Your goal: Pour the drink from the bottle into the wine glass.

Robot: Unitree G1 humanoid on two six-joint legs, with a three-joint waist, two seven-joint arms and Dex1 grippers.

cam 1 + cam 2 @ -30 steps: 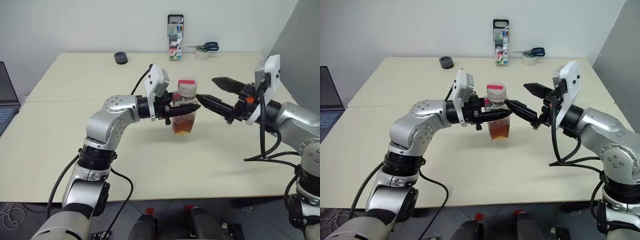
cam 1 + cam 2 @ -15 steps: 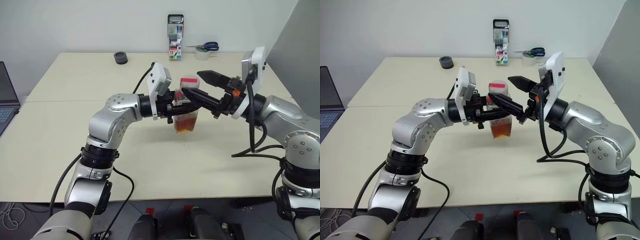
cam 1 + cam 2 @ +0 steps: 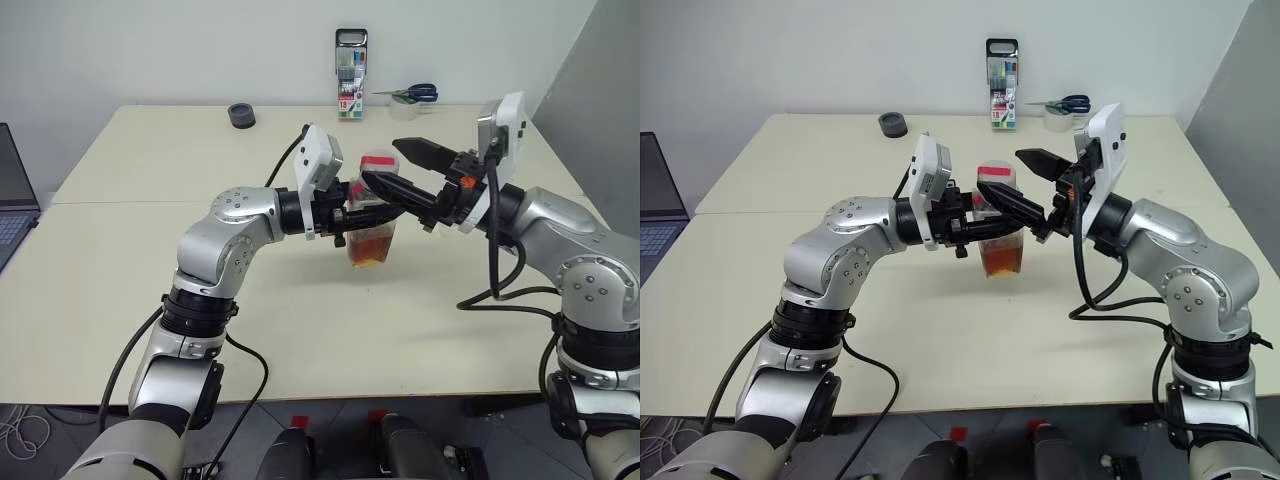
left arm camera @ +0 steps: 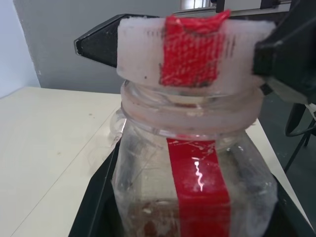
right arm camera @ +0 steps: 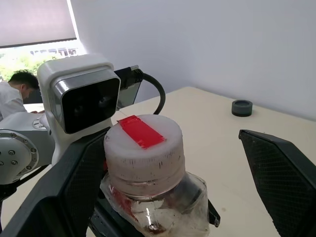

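Gripping the bottle (image 3: 372, 222) — left hand (image 3: 352, 216); right hand (image 3: 395, 170) agape, straddling its cap (image 5: 143, 146).

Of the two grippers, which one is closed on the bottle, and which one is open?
The left gripper is closed on the bottle, clamping its body. The right gripper is open, its two fingers spread on either side of the cap.

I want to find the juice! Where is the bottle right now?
In the left eye view, the bottle is mid-table, held by the left end effector, with the right end effector open around its cap.
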